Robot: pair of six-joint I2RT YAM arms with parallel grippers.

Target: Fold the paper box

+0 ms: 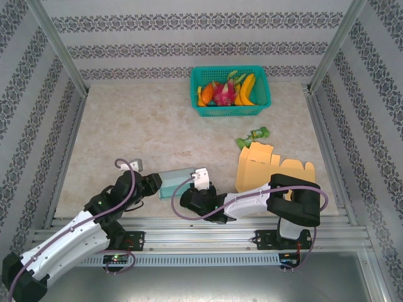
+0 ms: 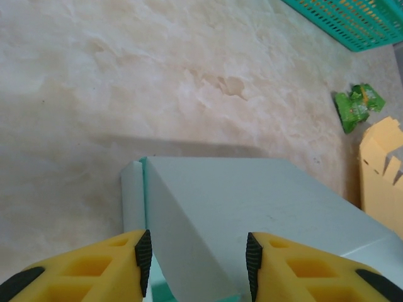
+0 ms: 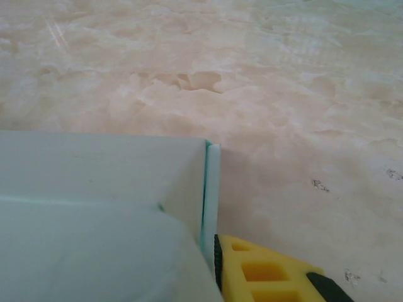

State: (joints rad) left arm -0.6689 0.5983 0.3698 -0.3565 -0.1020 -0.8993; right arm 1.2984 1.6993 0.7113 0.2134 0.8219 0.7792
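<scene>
At the near edge of the desk [image 1: 138, 126], between the two arms, lies the pale green paper box [image 1: 176, 182], flat on the marbled top with one end towards each arm; the left end effector [image 2: 196, 255] meets its left end and the right end effector [image 1: 189, 194] its right end. In the left wrist view the yellow fingers [image 2: 101, 267] stand about half apart, astride the box's near corner; one black pad sits just beside a narrow side flap, the other over the broad top face; whether they press on the card cannot be told. In the right wrist view one yellow finger [image 3: 271, 274] lies against the outer side of a thin upright flap at the box's corner; the box hides its partner, so whether that end effector grips cannot be told. To the right of the box an unfolded yellow carton [image 1: 255, 165] lies flat; just beyond it is a small green wrapper [image 1: 253, 136]; well apart, at the far side, a teal basket [image 1: 230, 111] holds fruit [image 1: 225, 92].
</scene>
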